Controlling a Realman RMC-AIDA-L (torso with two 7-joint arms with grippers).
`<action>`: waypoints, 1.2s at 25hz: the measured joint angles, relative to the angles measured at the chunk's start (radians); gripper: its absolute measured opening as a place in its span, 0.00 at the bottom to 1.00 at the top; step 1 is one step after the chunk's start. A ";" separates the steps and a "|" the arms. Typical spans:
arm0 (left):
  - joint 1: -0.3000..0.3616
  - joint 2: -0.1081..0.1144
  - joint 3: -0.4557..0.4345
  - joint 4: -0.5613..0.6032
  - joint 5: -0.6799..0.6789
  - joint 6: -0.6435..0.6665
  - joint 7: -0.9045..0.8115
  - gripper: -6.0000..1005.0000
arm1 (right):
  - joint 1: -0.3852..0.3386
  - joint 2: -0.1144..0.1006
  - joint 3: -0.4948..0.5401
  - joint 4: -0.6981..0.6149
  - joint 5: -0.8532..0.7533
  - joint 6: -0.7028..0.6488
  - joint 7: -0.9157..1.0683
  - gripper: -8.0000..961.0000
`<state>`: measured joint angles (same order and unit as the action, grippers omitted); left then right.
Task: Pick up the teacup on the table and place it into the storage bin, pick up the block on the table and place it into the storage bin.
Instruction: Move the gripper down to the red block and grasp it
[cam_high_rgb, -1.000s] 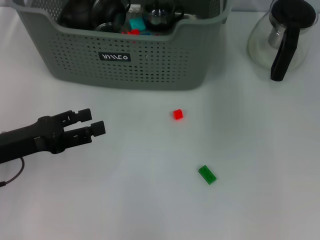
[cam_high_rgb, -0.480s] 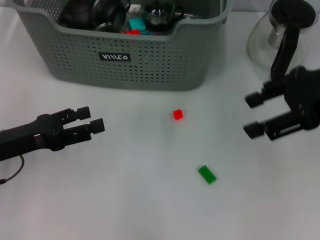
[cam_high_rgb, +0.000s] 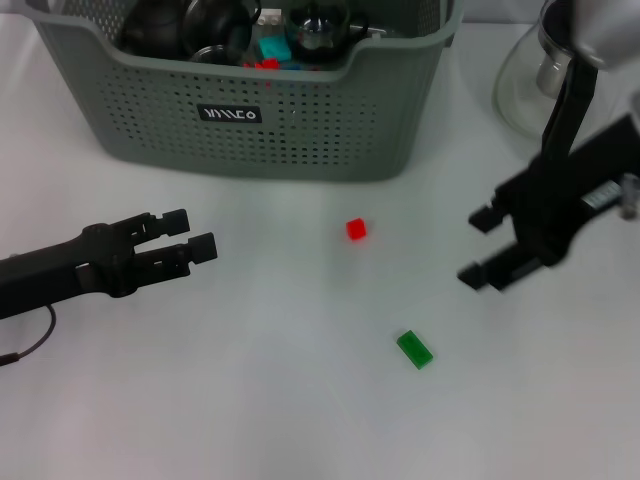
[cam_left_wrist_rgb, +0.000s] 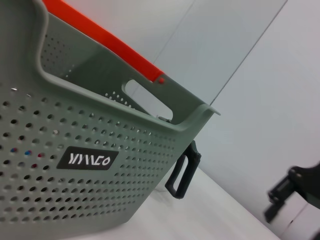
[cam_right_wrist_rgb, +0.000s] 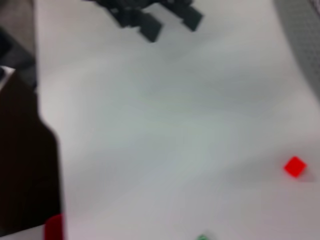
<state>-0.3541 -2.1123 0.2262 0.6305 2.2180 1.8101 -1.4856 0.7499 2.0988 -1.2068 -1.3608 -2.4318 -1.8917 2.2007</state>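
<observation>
The table (cam_high_rgb: 250, 400) was white. The bin (cam_high_rgb: 300, 120) stood at its far side, a bit left of centre, w/ dark teaware and small coloured bits inside; the label faced the robot. A glass teapot (cam_high_rgb: 560, 90) sat at the far right, partly behind the right arm.

The left gripper (cam_high_rgb: 195, 232) hung low over the table at left, fingers wide apart, nothing between them, pointing toward the middle. The right gripper (cam_high_rgb: 478, 245) was at right, fingers spread wide, empty.

The red block (cam_high_rgb: 356, 229) lay between the two grippers, just in front of the bin, nearer the right gripper but apart from it. The green block (cam_high_rgb: 415, 349) lay nearer the robot, below the right gripper; in the right wrist view it was probably the green speck at the edge.
</observation>
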 joint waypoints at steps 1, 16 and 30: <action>0.003 0.000 -0.001 0.000 0.000 0.000 0.001 0.79 | 0.024 0.000 -0.052 0.016 -0.035 0.072 0.116 0.78; 0.009 0.000 -0.004 0.000 0.000 -0.015 0.004 0.79 | 0.151 0.007 -0.455 0.201 -0.067 0.412 0.262 0.78; 0.025 -0.003 -0.011 0.000 0.008 -0.051 0.000 0.79 | 0.237 0.012 -0.503 0.454 0.040 0.628 0.268 0.78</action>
<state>-0.3294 -2.1156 0.2147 0.6304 2.2256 1.7594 -1.4851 0.9872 2.1108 -1.7098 -0.9072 -2.3921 -1.2636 2.4686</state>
